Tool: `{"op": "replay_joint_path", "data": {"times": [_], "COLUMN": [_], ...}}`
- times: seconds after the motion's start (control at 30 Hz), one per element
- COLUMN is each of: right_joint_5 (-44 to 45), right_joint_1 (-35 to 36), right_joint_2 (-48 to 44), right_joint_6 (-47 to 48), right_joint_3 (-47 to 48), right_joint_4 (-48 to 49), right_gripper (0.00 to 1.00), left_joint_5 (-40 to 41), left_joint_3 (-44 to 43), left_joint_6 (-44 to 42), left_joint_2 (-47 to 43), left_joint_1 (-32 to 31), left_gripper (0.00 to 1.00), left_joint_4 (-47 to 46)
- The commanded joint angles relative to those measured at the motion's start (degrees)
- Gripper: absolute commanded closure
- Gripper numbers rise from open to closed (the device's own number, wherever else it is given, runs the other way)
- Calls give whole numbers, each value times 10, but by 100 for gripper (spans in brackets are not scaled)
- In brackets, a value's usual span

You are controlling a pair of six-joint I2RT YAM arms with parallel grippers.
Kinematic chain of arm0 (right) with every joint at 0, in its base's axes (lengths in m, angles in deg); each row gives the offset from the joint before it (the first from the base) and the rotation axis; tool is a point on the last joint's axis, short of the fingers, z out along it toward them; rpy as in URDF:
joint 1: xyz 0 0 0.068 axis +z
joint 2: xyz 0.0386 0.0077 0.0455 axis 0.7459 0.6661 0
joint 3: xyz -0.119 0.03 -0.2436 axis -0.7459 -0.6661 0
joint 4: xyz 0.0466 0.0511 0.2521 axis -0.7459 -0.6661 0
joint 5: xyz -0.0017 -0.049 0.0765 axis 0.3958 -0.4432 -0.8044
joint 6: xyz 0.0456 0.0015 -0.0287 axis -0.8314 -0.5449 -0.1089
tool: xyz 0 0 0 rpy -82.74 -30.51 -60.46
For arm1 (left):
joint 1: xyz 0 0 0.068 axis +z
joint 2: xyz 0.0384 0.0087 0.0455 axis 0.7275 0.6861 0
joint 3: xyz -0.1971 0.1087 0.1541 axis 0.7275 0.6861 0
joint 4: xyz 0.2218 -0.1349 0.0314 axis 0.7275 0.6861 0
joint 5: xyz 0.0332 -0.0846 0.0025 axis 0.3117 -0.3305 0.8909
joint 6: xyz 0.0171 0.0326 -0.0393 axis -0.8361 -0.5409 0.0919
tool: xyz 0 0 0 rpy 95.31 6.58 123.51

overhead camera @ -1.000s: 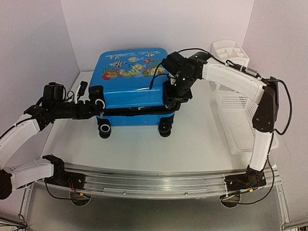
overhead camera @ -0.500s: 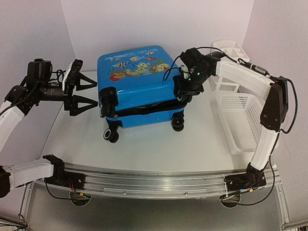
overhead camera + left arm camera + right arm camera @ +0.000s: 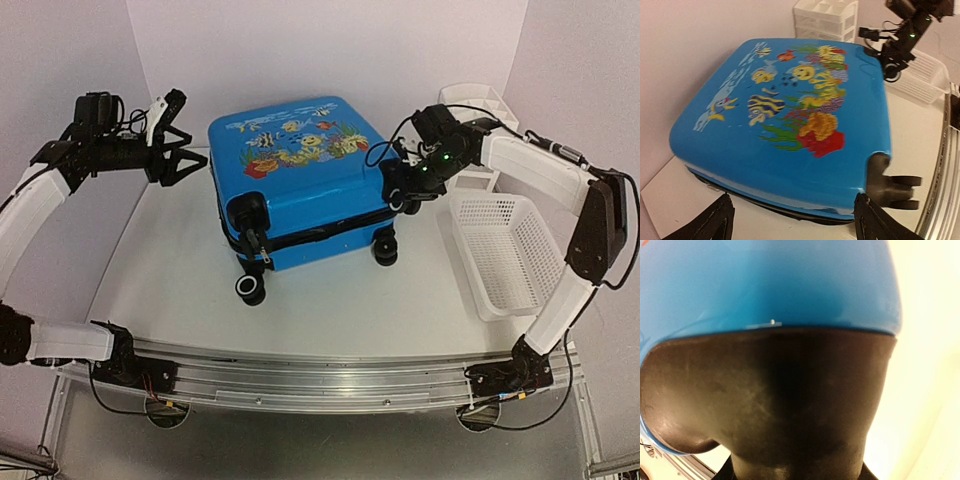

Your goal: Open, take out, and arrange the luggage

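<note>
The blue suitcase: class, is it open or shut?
Shut: the suitcase shows no gap or lining under its fish-print lid.

The luggage (image 3: 300, 190) is bright blue, its lid (image 3: 295, 135) printed with yellow, red and green fish and coral. The zipper band (image 3: 320, 232) is black and the wheels (image 3: 249, 288) are black-and-white. The perforated basket (image 3: 505, 250), the organizer (image 3: 480, 105) and the tabletop (image 3: 350, 300) are white.

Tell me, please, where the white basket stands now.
In the top view, the white basket lies on the right side of the table, just right of the luggage and in front of the white organizer.
</note>
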Motion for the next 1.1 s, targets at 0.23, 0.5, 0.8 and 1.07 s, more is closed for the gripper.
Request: {"op": "replay_joint_path", "data": {"times": [0.23,0.5,0.8,1.07], "right_joint_5": [47,72,132,107], "right_joint_1": [-92,-81,-2,126], "right_joint_2": [101,80,-38,-70], "right_joint_6": [58,36,-48,-142], "right_joint_3": [170,167,102,25], "right_joint_4": [-56,-72,-88,-57], "right_gripper": [100,42,10,14], "left_joint_5": [50,-38,-88,-44], "left_joint_3": [-127,-95,-69,-200], "left_joint_6": [82,23,-309,-677], "left_joint_2": [172,165,106,135], "left_joint_1": [102,108,29,-114], "left_gripper": [20,22,22,0], "left_joint_4": [-81,-46,143,480]}}
